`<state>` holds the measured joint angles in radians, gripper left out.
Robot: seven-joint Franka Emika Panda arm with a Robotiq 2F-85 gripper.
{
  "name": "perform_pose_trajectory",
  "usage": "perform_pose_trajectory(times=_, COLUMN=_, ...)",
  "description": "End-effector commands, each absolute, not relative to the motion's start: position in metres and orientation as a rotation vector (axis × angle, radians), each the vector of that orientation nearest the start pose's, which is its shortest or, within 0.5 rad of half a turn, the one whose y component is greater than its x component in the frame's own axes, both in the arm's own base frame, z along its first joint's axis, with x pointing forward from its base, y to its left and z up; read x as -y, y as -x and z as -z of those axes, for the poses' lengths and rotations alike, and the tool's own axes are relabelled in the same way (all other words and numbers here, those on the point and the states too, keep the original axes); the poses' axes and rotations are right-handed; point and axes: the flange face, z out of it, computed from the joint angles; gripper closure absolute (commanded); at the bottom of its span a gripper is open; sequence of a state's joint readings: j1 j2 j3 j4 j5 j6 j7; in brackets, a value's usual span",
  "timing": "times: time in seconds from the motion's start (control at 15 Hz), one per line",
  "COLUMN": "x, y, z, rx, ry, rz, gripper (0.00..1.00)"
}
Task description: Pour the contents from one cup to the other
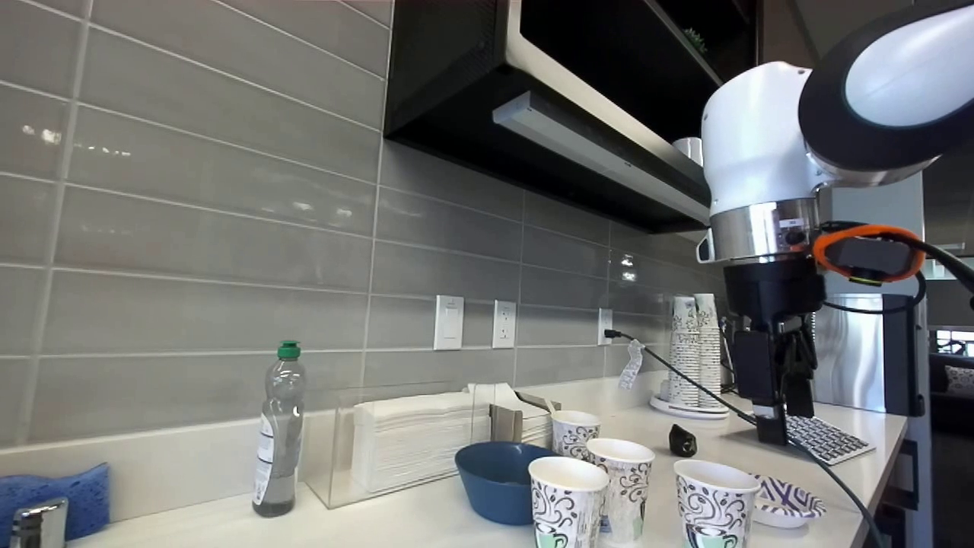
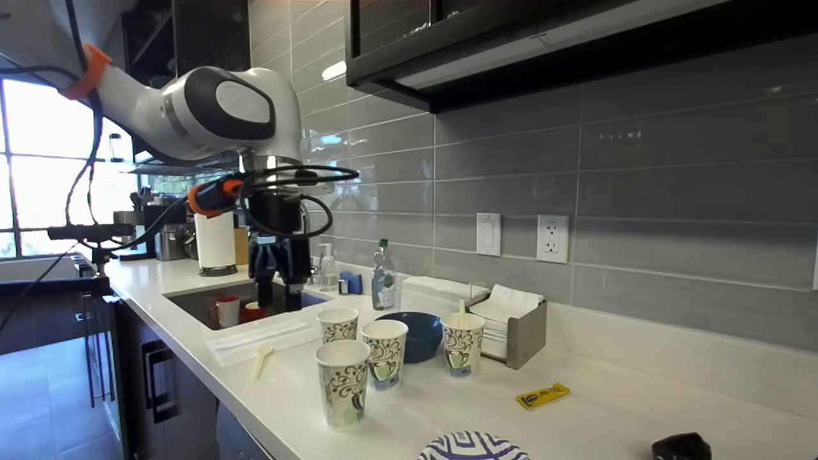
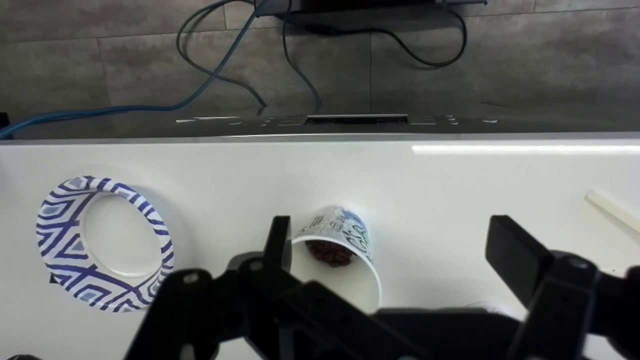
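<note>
The fingers, blurred toward their base, hide the lower rim of the paper cup from me, and I can't tell how deep its dark beans lie. The wrist view's right edge crops the pale spoon to its handle. In an exterior view, the bottom edge takes the bases of both front cups. The lettering on the yellow packet is too small for my eyes.

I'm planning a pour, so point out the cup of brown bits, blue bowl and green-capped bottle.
Cup of brown bits [image 3: 345, 281]: wrist view, on its inner wall.
Blue bowl [image 1: 494, 492]: an exterior view, on its outer side.
Green-capped bottle [image 1: 282, 428]: an exterior view, on its body.
</note>
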<state>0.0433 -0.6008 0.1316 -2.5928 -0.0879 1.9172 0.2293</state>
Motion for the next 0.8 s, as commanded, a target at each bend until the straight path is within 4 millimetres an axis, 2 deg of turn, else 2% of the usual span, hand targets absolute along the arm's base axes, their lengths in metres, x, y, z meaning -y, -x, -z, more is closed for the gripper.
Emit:
perform_pose_trajectory(times=0.0, x=-0.056, y=-0.349, z=-0.445, rx=-0.078, ry=3.308, rz=-0.081, gripper=0.0)
perform_pose_trajectory(times=0.2, x=-0.056, y=-0.349, z=-0.446, rx=-0.078, ry=3.308, rz=-0.073, gripper=0.0)
perform_pose_trajectory(times=0.73, x=-0.004, y=-0.362, z=-0.413, rx=-0.231, ry=3.284, rz=0.095, gripper=0.0)
